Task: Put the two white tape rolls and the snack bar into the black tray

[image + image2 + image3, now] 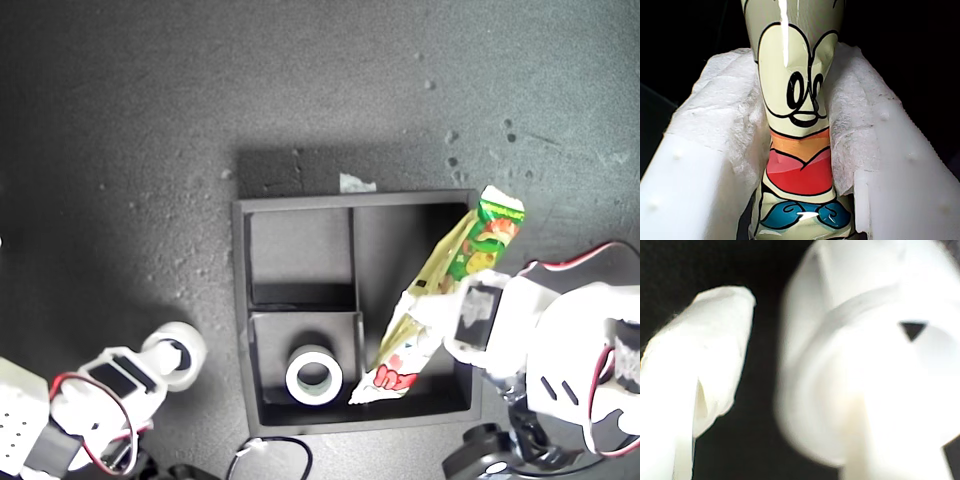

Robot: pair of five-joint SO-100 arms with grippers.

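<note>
Meanwhile my first hand [440,325] clamps the snack bar [455,265], and my second hand [170,362] seemingly grips a tape roll [180,352].

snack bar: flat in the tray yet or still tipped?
Tipped. The snack bar slants across the black tray's long compartment, upper end over the wall, pinched in my first gripper.

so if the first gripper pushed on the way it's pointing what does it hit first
My first gripper, shut on the snack bar, points toward the exterior view's left, over the black tray. Probably the bar's low end meets the long compartment's floor first; the tape roll lies beyond a divider. Depth is unclear.
</note>
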